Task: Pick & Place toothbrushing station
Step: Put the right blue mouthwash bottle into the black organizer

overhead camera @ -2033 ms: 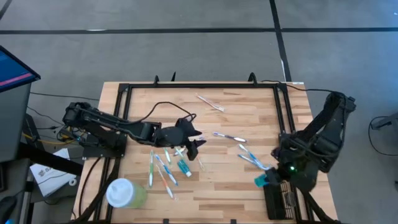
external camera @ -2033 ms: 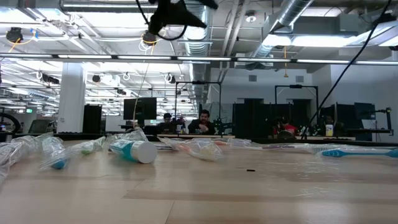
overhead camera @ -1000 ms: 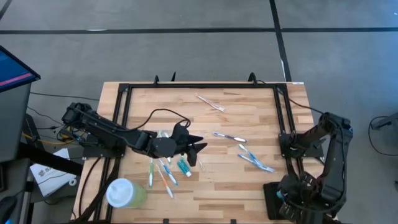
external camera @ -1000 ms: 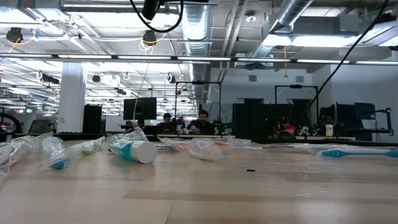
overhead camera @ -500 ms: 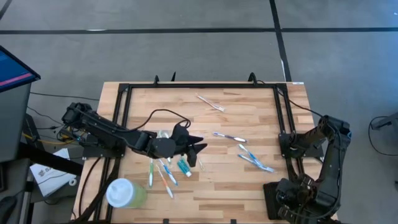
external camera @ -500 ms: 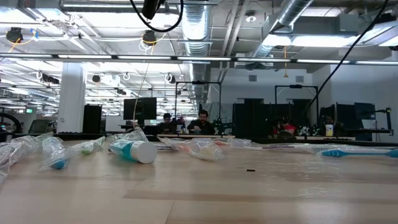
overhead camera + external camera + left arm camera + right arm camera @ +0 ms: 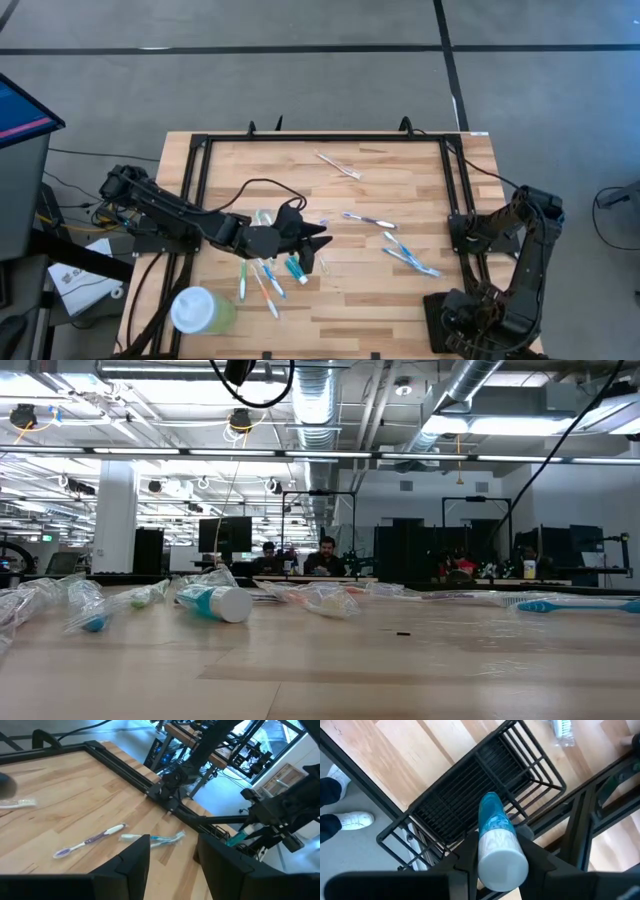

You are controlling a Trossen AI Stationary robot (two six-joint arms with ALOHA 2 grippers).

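Note:
The toothbrushing station (image 7: 470, 790), a black wire holder with a grid top, stands at the table's near right corner; in the high view my right arm hides most of the holder (image 7: 438, 322). My right gripper (image 7: 497, 837) hangs over it, pointing down, shut on a teal toothpaste tube (image 7: 492, 827) with a white cap. My left gripper (image 7: 318, 248) is at mid-table above a cluster of toothbrushes (image 7: 262, 275). It is open (image 7: 172, 850), with nothing between its fingers. My right gripper pinches the teal tube between its two fingers, on the tube's sides just below the white cap (image 7: 502, 862). The fingers come from above and point down. The tube stands upright, cap end up, its teal tail (image 7: 489, 800) pointing down at the holder's grid.
A pale green cup with a white lid (image 7: 203, 310) stands at the near left. Loose toothbrushes (image 7: 370, 220) (image 7: 410, 258) and a wrapped one (image 7: 338, 165) lie on the wood. A second tube (image 7: 296, 268) lies by my left gripper. A black frame rail (image 7: 455, 190) borders the table.
My right gripper has sunk toward the holder with the tube still between its fingers. My left arm has moved a little.

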